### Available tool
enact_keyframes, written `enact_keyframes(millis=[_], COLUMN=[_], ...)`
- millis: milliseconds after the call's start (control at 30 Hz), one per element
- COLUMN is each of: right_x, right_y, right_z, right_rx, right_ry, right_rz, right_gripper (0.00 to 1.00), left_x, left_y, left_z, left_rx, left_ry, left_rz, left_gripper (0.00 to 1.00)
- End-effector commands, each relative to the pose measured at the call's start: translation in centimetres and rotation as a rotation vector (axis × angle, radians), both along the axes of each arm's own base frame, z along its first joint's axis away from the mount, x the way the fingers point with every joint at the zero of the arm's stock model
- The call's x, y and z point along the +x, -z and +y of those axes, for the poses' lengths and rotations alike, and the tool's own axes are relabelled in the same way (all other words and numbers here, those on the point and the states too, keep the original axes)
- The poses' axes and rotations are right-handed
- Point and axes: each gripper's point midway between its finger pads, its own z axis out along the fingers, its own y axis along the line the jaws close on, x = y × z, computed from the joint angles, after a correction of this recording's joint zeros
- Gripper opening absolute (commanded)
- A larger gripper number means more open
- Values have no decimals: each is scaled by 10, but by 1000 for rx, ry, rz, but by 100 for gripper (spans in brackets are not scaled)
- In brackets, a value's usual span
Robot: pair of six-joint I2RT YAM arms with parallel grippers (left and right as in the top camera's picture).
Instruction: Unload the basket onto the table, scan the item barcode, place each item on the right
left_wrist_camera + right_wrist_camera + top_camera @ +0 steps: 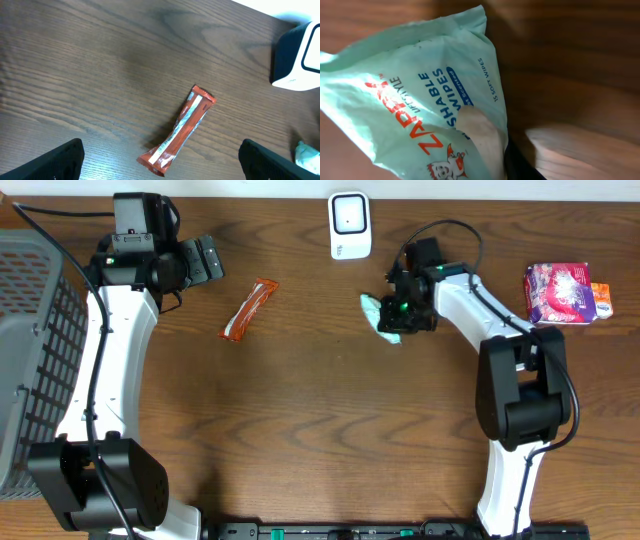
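Pale-green soft plastic wipes pack [415, 95] is being held clenched in the right gripper [397, 308] near the white boxy barcode scanner [350, 225], likely for presenting its barcode, while the left gripper [210, 258] is hovering released.

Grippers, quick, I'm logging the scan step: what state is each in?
Left gripper: open, holding nothing.
Right gripper: shut on the pale green plastic pack of wipes.
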Motion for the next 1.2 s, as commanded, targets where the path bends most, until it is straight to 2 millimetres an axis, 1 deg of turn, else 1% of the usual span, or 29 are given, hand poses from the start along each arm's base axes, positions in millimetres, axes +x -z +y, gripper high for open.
enact_keyframes(millis=[0, 67, 100, 133, 167, 200, 267, 300, 333, 400, 433, 533, 600, 667, 833, 867, 933, 1033, 1100, 1167], right_x=[3, 3, 3, 3, 3, 3, 1, 0, 0, 0, 1, 5, 8, 14, 34, 37, 42, 44, 41, 38], right_y=[11, 9, 8, 7, 7, 6, 5, 5, 4, 2, 1, -6, -11, -20, -56, -62, -67, -67, -64, -61], right_z=[-42, -38, -32, -25, -14, -5, 12, 19, 25, 31, 31, 23, 21, 23, 20, 19, 19, 16, 7, 2], right_rx=[-330, -396, -414, -420, -413, -407, -396, -393, -394, -408, -423, -461, -444, -393, -308, -291, -254, -220, -230, -235], right_ry=[173, 158, 143, 128, 109, 93, 60, 47, 37, 26, 27, 41, 62, 73, 111, 117, 124, 133, 145, 151], right_rz=[-43, -77, -95, -111, -128, -140, -164, -174, -187, -209, -221, -237, -227, -216, -216, -219, -220, -204, -182, -163], right_gripper=[5, 10, 13, 19, 34, 45, 60, 65, 69, 71, 75, 81, 82, 82, 83, 81, 73, 60, 43, 30], left_x=[0, 0, 0, 0, 0, 0, 0, 0, 0, 0, 0, 0, 0, 0, 0, 0, 1, 1, 1, 1], left_y=[5, 5, 5, 5, 5, 5, 5, 5, 5, 5, 5, 5, 5, 5, 5, 5, 6, 6, 6, 6], left_z=[2, 2, 2, 2, 2, 2, 2, 2, 2, 2, 2, 2, 2, 2, 2, 2, 2, 2, 2, 2], left_rx=[10, 9, 9, 9, 9, 9, 9, 9, 10, 9, 10, 9, 9, 9, 9, 10, 9, 9, 9, 9], left_ry=[-2, -2, -2, -2, -2, -2, -2, -2, -2, -2, -2, -2, -2, -2, -2, -2, -2, -2, -2, -2], left_rz=[12, 12, 12, 12, 12, 12, 12, 12, 12, 12, 12, 12, 12, 12, 12, 11, 13, 13, 13, 13], left_gripper=[98, 98, 98, 98, 98, 98, 98, 98, 98, 98, 98, 98, 98, 98, 98, 98, 98, 98, 98, 98])
